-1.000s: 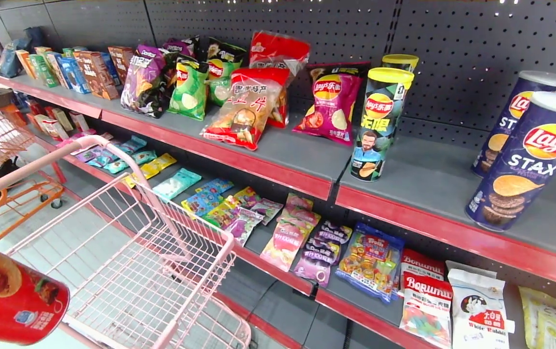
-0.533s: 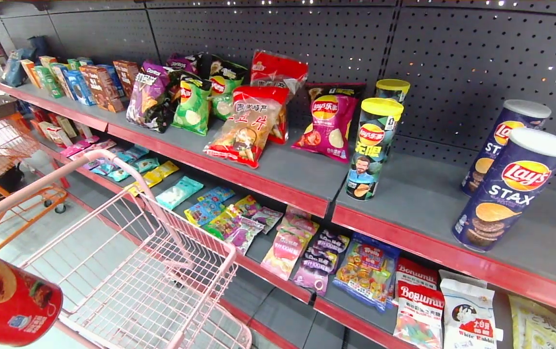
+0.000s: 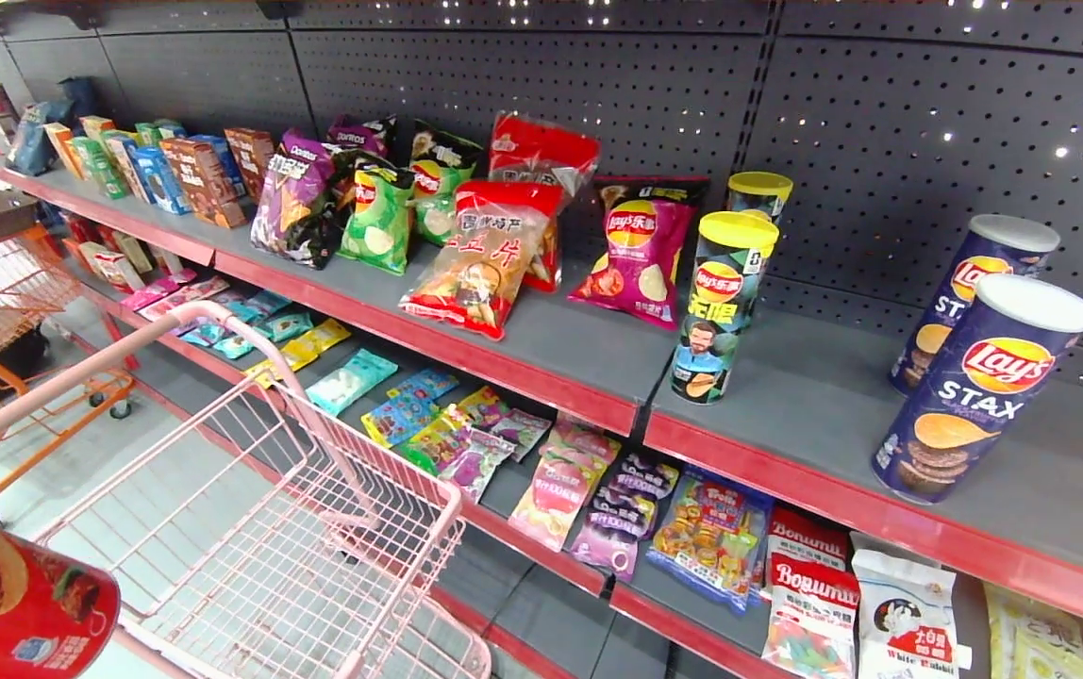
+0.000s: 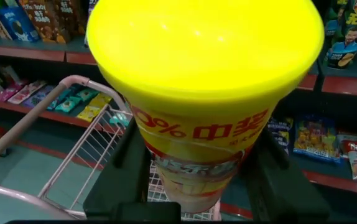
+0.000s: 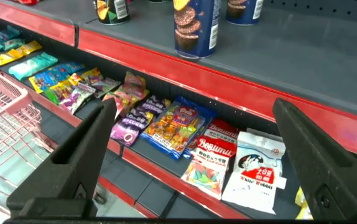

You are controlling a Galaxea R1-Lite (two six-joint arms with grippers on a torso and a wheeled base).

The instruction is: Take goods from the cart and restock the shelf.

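Note:
A red chip can (image 3: pixel 18 608) with a yellow lid (image 4: pixel 203 43) sits at the lower left of the head view, above the pink cart's near corner. My left gripper (image 4: pixel 197 183) is shut on the can's body, one black finger (image 4: pixel 119 180) on each side. The pink wire cart (image 3: pixel 249 528) stands before the shelves. The upper grey shelf (image 3: pixel 787 457) with a red rim holds chip bags (image 3: pixel 480 255), two yellow-lidded dark cans (image 3: pixel 725 302) and two blue cans (image 3: pixel 975 387). My right gripper (image 5: pixel 197 162) hangs open before the lower shelf, holding nothing.
Bare shelf board (image 3: pixel 824 368) lies between the dark cans and the blue cans. The lower shelf carries several sweet bags (image 3: pixel 598 490). An orange cart (image 3: pixel 4 292) stands at far left. Boxes (image 3: pixel 183 174) fill the upper shelf's left end.
The head camera has tilted up, so the whole picture slid down. The red can keeps its place in the left gripper, only a little lower in view.

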